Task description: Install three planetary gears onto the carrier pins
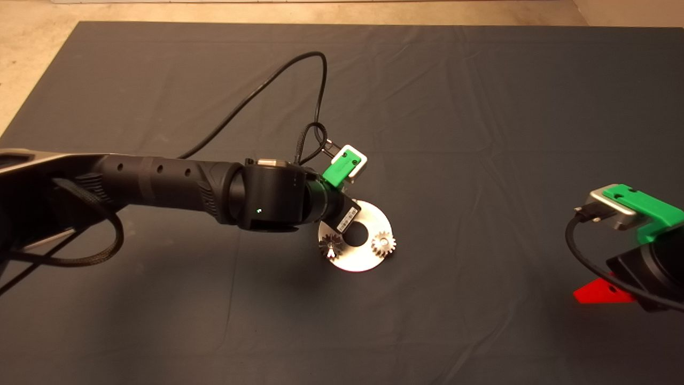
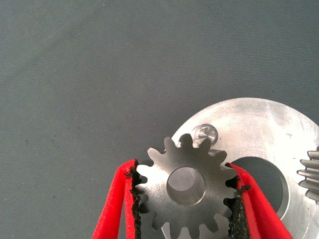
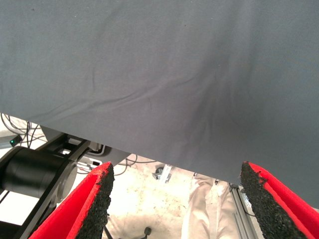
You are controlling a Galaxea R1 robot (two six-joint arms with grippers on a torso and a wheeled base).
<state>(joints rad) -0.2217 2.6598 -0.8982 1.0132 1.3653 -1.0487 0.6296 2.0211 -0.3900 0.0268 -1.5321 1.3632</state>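
The round silver disc (image 1: 363, 251) lies mid-mat, and two planetary gears (image 1: 383, 244) (image 1: 331, 246) sit on it at its right and left. My left arm reaches over the disc's far-left part, hiding its gripper in the head view. In the left wrist view my left gripper (image 2: 185, 191) is shut on a third planetary gear (image 2: 185, 189), held flat just above the disc (image 2: 259, 129). A bare carrier pin (image 2: 205, 133) stands just beyond the gear's teeth. Another gear's edge (image 2: 311, 174) shows at that picture's side. My right gripper (image 3: 174, 199) is open, parked at the mat's right edge.
A black cable (image 1: 278, 80) loops from the left wrist over the mat behind the disc. In the right wrist view, the floor, cables and a person's legs (image 3: 204, 209) show beyond the mat's edge (image 3: 149, 159).
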